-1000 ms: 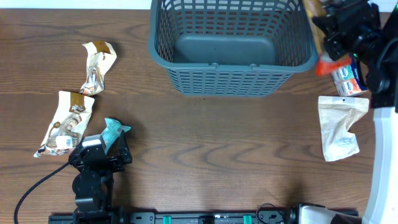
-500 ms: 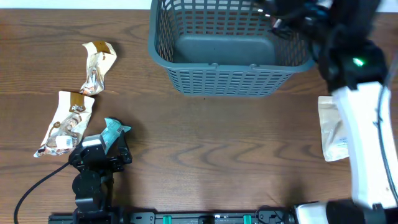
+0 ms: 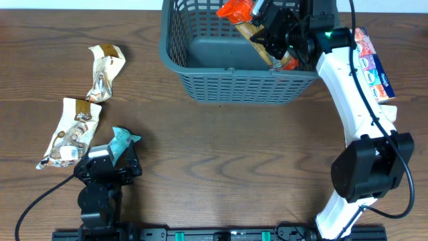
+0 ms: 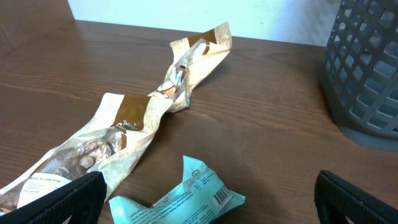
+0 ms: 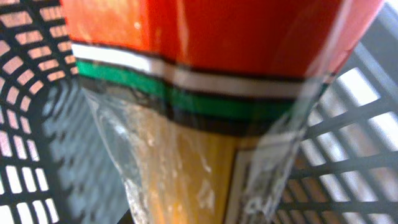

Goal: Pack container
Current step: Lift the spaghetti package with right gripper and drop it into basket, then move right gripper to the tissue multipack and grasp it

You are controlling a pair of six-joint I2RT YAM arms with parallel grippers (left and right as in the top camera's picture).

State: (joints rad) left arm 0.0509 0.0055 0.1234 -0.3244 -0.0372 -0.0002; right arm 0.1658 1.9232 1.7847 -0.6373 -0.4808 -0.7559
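The container (image 3: 241,87), a dark grey lattice basket, stands at the table's far middle. My right gripper (image 3: 273,32) hangs over its right half, shut on a long snack pack (image 3: 235,11) with an orange top and a clear lower part. That snack pack (image 5: 205,93) fills the right wrist view and hides the fingers, with the container's lattice wall (image 5: 37,74) behind it. At the near left my left gripper (image 3: 115,161) stands open. A teal pack (image 4: 186,199) lies on the table between its fingers (image 4: 56,199), untouched.
Two crumpled beige-and-brown packs (image 3: 103,70) (image 3: 70,130) lie at the left, one beyond the other. A colourful pack (image 3: 373,57) lies to the right of the container, beside the right arm. Bare wood runs between the left gripper and the container.
The right arm has swung left from beyond the container's right rim to above its inside, carrying the orange-topped pack. The left gripper and teal pack have not moved.
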